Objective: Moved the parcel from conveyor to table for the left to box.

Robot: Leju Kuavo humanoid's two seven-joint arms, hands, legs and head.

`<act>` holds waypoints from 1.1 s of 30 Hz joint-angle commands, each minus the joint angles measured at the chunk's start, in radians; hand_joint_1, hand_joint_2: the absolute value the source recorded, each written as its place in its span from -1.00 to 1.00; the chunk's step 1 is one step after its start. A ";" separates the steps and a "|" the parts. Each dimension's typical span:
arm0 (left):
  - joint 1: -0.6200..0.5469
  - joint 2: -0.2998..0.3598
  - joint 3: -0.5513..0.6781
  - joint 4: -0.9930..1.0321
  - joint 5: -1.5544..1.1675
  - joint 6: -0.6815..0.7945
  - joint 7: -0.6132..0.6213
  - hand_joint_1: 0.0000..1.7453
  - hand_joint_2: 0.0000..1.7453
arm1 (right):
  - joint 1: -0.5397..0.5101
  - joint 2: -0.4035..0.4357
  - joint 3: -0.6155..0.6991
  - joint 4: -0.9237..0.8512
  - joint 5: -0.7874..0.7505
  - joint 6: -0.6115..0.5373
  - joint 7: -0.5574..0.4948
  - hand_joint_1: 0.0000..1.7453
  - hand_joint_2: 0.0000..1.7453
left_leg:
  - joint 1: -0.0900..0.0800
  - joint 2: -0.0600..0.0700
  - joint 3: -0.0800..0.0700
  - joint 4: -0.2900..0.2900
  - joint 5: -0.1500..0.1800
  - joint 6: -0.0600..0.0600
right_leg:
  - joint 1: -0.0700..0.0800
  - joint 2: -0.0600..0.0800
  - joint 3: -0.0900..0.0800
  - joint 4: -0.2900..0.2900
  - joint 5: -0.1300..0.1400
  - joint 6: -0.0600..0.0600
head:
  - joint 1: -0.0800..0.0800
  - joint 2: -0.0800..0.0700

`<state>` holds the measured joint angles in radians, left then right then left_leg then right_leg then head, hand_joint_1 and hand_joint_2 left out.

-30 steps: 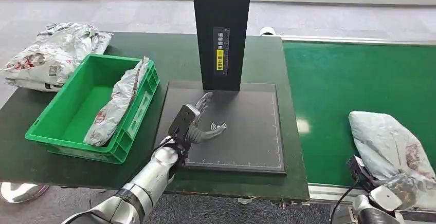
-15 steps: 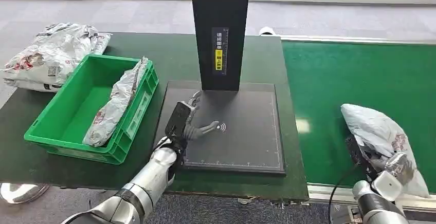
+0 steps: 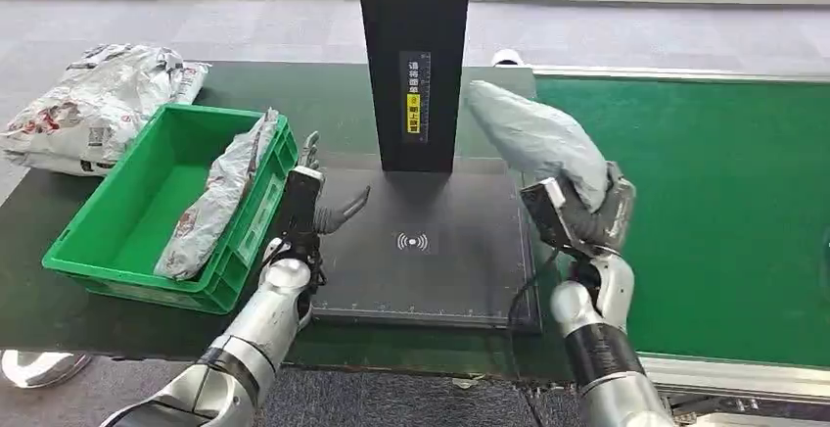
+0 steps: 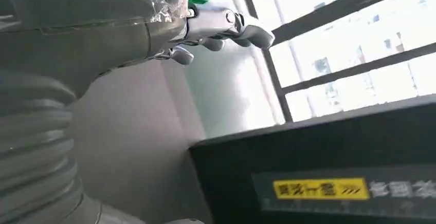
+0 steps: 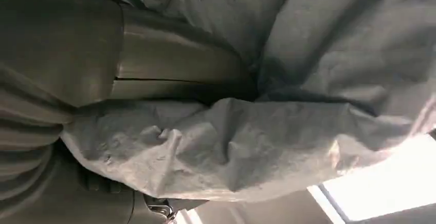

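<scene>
parcel [image 3: 533, 138] lifted off conveyor [image 3: 705, 202], dark table [image 3: 333, 104]

You are getting even, bright daylight in the head view. Windows [image 4: 349, 44] are glaring white in the left wrist view; the right wrist view is blurring close up.

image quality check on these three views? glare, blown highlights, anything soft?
Head view: even daylight, mostly sharp; no glare patch on the grey floor beyond the table. The grey parcel in the right hand is soft with motion blur; the left hand is fairly crisp. Left wrist view: windows blown out white, hand and yellow label slightly soft. Right wrist view: parcel very close, dim and soft, one overexposed corner.
</scene>
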<state>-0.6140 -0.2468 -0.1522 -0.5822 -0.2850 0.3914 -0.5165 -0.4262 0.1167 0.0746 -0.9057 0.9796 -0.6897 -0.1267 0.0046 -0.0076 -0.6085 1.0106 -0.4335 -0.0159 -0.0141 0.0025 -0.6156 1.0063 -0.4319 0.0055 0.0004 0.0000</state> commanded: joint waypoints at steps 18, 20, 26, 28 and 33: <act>0.042 0.051 0.059 -0.059 -0.015 -0.026 0.012 -1.00 1.00 | 0.037 -0.063 0.601 -0.016 -0.132 0.491 0.184 -1.00 1.00 | 0.000 0.002 0.004 -0.001 -0.002 0.000 | 0.000 0.001 0.004 -0.003 0.000 0.000 | 0.000 0.000; 0.048 0.052 0.066 -0.069 0.001 -0.039 0.011 -1.00 1.00 | 0.061 -0.061 0.567 -0.064 -0.184 0.480 0.153 -1.00 1.00 | -0.001 0.002 0.002 -0.001 -0.002 0.000 | 0.000 0.001 0.003 -0.002 0.000 0.000 | 0.000 0.000; 0.072 0.045 0.100 -0.123 0.060 -0.024 -0.047 -1.00 1.00 | 0.158 -0.044 0.407 -0.325 -0.387 0.369 -0.020 -1.00 1.00 | -0.001 0.001 0.001 0.000 -0.002 0.000 | 0.000 0.000 0.001 -0.002 -0.001 -0.001 | 0.000 0.000; 0.072 0.044 0.100 -0.125 0.061 -0.024 -0.047 -1.00 1.00 | 0.156 -0.045 0.405 -0.330 -0.386 0.370 -0.019 -1.00 1.00 | -0.001 0.000 0.002 0.000 -0.002 0.000 | 0.000 -0.001 0.002 -0.002 -0.001 -0.001 | 0.000 0.000; 0.073 0.042 0.100 -0.125 0.062 -0.023 -0.047 -1.00 1.00 | 0.163 -0.045 0.406 -0.331 -0.386 0.370 -0.019 -1.00 1.00 | -0.001 0.001 0.001 0.000 -0.001 0.000 | 0.000 0.000 0.001 -0.002 0.000 0.000 | 0.000 0.000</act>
<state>-0.5244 -0.2117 -0.0851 -0.7199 -0.2289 0.3689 -0.5646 -0.2790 0.0912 0.5375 -1.1651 0.5981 -0.3235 -0.1453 0.0037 -0.0068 -0.6090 1.0111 -0.4344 -0.0160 -0.0145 0.0031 -0.6162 1.0051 -0.4319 0.0055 0.0004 0.0000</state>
